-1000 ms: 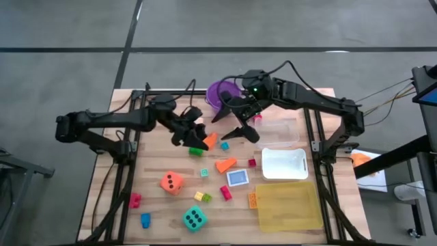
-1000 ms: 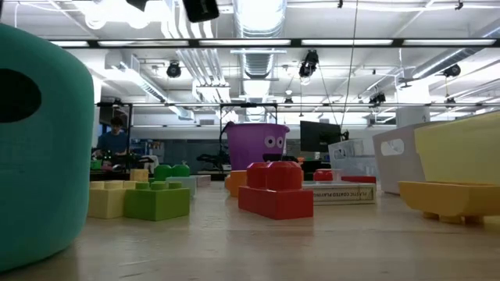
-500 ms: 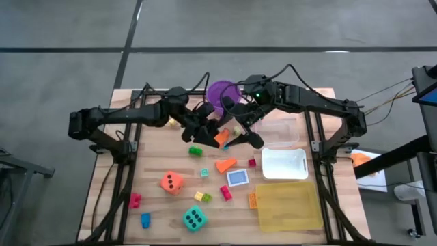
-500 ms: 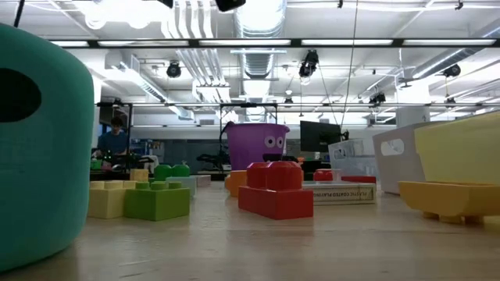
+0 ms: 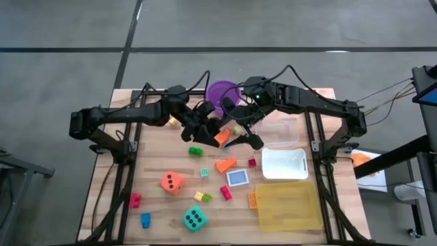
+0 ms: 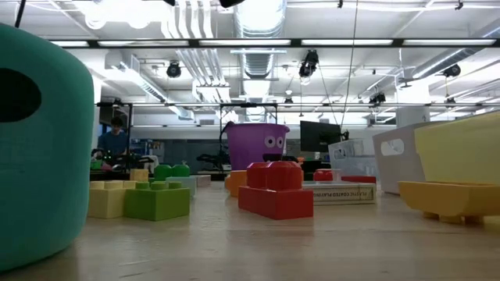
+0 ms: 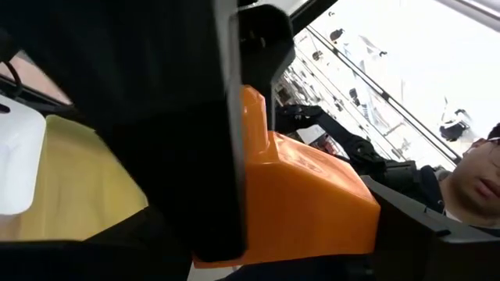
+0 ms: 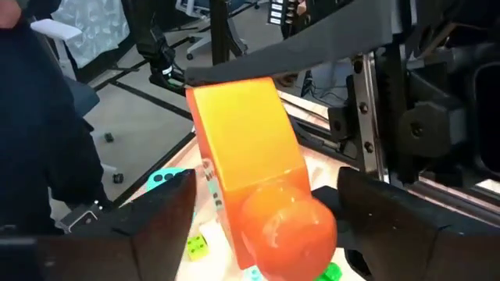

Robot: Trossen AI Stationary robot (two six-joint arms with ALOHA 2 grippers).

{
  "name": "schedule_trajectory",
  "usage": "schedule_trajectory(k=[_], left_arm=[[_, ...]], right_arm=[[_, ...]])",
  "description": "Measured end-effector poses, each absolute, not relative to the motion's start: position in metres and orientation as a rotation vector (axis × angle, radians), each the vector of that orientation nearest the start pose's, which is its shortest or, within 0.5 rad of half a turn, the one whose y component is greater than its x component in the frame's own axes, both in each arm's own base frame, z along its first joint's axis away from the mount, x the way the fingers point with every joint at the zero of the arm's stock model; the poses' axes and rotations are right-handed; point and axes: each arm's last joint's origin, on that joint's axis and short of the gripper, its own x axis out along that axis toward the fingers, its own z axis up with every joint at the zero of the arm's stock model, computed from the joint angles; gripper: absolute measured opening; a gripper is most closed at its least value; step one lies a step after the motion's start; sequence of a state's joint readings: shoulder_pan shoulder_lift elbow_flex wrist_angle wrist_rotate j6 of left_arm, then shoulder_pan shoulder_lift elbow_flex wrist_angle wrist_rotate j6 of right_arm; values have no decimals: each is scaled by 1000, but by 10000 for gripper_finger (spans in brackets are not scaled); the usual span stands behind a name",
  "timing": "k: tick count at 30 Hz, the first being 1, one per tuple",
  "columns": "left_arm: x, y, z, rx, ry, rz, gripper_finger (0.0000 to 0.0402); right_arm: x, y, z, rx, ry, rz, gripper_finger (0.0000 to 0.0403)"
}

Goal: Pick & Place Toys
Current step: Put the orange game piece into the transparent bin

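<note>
Moved since a second ago: left gripper [image 5: 208, 132], from left of centre in the high view rightward and a little up. Also moved: right gripper [image 5: 239, 134], drawn in to meet it just below the bucket [image 5: 220, 91]. Hardly any shift in the last half second.

Left gripper: clamped on the orange piece [image 5: 220, 137], seen in the left wrist view wedged between its dark fingers [image 7: 305, 195]. Right gripper: spread, not yet gripping. In the right wrist view, fingers [image 8: 148, 215] at lower left and lower right of the frame, with the orange piece [image 8: 254, 172] centred between them and a gap on each side.

Looks like a hand-over in mid-air, above the table, at upper centre of the high view.

To do it well:
- Keep the left grip firm until the right fingers have closed on the piece.
- Close on the flat sides, not on the rounded end nearest the right wrist camera; likely to squirt out otherwise.
- Push in a touch deeper before closing, for more finger on the piece.
- Mind the two grippers' fingers, very near each other.
- Release the left grip only afterwards, then back straight out.

Other toys on the table, lower centre and lower left of the high view, well apart from both grippers.
</note>
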State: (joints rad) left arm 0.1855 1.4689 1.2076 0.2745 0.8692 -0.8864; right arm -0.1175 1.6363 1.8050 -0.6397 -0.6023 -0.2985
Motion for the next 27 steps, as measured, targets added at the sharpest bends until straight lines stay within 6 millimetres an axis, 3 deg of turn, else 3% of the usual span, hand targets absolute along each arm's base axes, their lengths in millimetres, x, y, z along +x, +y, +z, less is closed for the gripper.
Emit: schedule_trajectory(k=[7, 11, 21, 27], left_arm=[[330, 39, 363, -843, 286, -653, 280], [330, 39, 364, -849, 288, -663, 279], [330, 40, 364, -880, 276, -620, 384], [330, 40, 364, -885, 290, -640, 382]], right_arm=[[350, -24, 426, -134, 359, 554, 172], [350, -23, 426, -169, 345, 565, 133], [350, -20, 425, -115, 373, 550, 127], [348, -19, 428, -71, 375, 557, 127]])
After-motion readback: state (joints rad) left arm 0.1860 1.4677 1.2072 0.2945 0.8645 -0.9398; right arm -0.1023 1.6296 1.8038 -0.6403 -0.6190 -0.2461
